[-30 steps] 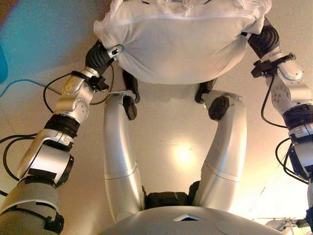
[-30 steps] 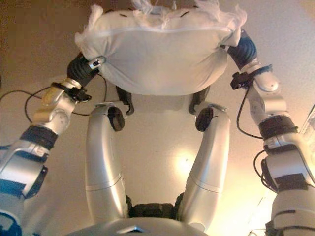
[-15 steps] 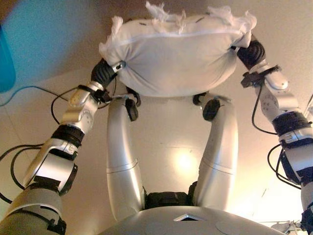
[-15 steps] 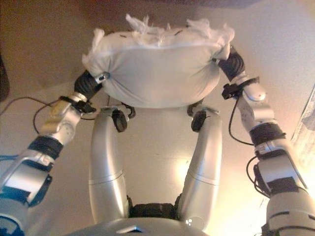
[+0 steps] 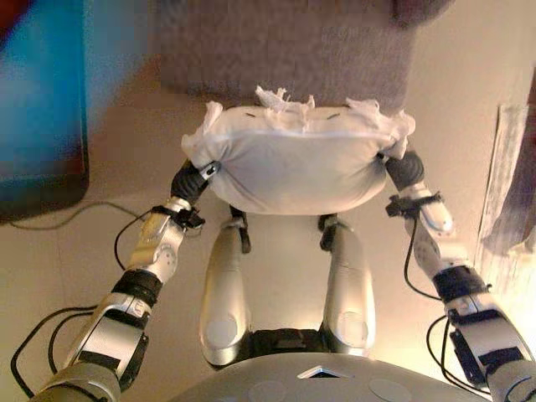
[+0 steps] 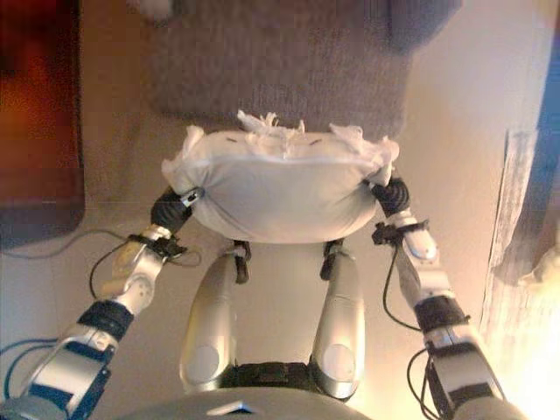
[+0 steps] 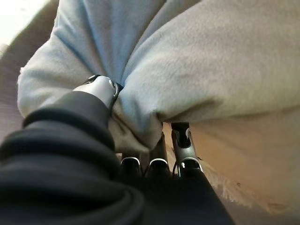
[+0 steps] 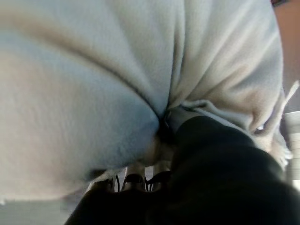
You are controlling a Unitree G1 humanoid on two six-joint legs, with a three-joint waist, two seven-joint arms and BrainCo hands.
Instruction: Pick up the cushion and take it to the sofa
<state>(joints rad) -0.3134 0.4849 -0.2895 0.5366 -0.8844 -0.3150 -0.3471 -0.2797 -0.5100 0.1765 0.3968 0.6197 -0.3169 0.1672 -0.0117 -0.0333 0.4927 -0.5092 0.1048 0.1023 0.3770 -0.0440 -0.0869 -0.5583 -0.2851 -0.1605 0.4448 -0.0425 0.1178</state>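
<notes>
The cushion [image 5: 297, 163] is white and plump with frayed tufts along its far edge. I hold it up in front of me between both hands, above the floor. My left hand [image 5: 191, 179] grips its left end; in the left wrist view the thumb [image 7: 99, 90] and the fingers [image 7: 158, 154] pinch a fold of the cushion [image 7: 211, 61]. My right hand [image 5: 403, 170] grips the right end, with the cushion [image 8: 84, 84] folded round it. The grey sofa [image 5: 285, 50] lies just beyond the cushion.
A dark, low piece of furniture [image 6: 35, 114] stands on the floor at the left. A pale curtain or cloth [image 5: 509, 193] hangs along the right edge. Beige floor [image 5: 109, 180] shows between the sofa and me.
The whole picture has shifted, so the camera has moved. The sofa now shows beyond the cushion. Both hands still hold the cushion by its ends.
</notes>
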